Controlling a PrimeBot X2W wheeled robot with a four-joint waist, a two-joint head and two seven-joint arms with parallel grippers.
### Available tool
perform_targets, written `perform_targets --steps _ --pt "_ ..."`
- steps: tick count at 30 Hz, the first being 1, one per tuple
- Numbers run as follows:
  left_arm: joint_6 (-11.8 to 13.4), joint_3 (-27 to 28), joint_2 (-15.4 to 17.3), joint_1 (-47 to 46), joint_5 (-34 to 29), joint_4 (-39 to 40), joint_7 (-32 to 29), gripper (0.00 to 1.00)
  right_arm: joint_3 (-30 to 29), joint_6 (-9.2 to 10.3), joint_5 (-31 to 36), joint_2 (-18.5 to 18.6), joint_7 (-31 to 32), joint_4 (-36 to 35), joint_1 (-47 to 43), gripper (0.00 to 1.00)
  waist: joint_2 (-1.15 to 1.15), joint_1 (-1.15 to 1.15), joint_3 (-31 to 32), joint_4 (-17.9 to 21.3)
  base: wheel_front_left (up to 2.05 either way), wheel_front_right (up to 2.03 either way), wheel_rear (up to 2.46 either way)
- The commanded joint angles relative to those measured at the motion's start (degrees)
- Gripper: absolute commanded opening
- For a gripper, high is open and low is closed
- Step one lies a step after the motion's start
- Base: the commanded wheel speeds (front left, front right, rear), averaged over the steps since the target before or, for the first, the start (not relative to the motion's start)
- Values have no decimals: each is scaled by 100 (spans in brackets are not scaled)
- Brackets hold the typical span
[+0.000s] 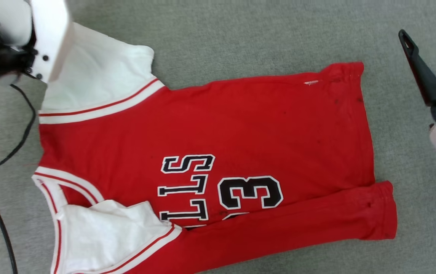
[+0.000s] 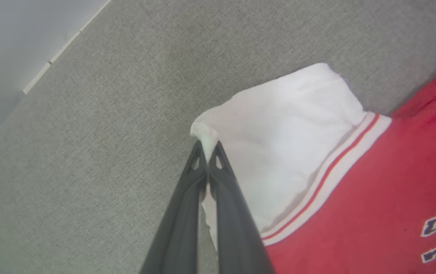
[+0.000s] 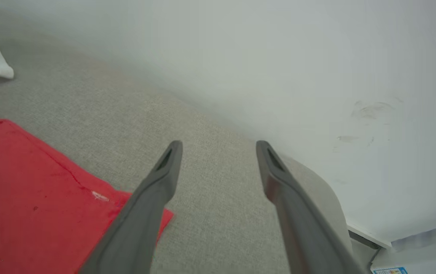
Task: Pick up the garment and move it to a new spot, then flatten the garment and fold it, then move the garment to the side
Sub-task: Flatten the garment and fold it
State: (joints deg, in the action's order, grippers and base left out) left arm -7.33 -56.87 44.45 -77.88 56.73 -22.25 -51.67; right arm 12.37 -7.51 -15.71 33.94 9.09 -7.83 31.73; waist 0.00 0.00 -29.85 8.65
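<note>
Our left hand (image 2: 207, 146) is clenched on the outer corner of the jersey's white sleeve (image 2: 278, 144), with the cloth puckered up between its tips. We judge this to be the folding step. The red jersey (image 1: 240, 125) lies spread face up on the grey bench (image 1: 240, 34), stretching away to the right of that hand. Its side farthest from the pinched sleeve is already turned in over the front, the other white sleeve (image 1: 107, 232) with it.

As we read it, the next move calls for lifting the pinched sleeve and carrying it across the chest toward the black lettering (image 1: 187, 186) and the number 3 (image 1: 250, 192). Our right hand (image 3: 219, 146) hangs released, jaws wide, above bare bench just beside the hem corner (image 3: 111, 205). It would need to drop onto that corner and pinch it so both ends fold together. The cloth looks soft and thin, with dark specks near the hem.
</note>
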Motion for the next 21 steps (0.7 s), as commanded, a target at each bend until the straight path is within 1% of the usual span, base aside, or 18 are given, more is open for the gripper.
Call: perform_targets --steps 1,4,7,11,15,19,21 --pt "-9 -19 -12 58 1 24 35 0 38 4 -54 87 85 9 116 100 0 0 128 -118 0 0 0" --pt "-10 -113 1 70 129 226 210 0 605 4 -728 582 1196 131 593 100 0 0 219 -223 0 0 0" --pt "-11 -288 29 28 130 441 306 0 1167 5 -1417 1025 2244 316 1179 100 0 0 240 -335 0 0 0" --pt "-8 -492 36 -58 158 663 421 0 1946 4 -2149 1400 3386 661 1833 100 0 0 182 -507 0 0 0" --pt "-8 -633 -50 -159 168 778 572 0 2434 4 -2687 1424 4134 1164 2284 100 0 0 55 -682 0 0 0" --pt "-9 -749 -102 -293 163 836 715 0 2756 4 -3026 1237 4531 1649 2556 100 0 0 -74 -829 0 0 0" --pt "-9 -820 -122 -338 169 852 788 0 2890 4 -3108 1152 4619 1867 2618 100 0 0 -125 -890 0 0 0"
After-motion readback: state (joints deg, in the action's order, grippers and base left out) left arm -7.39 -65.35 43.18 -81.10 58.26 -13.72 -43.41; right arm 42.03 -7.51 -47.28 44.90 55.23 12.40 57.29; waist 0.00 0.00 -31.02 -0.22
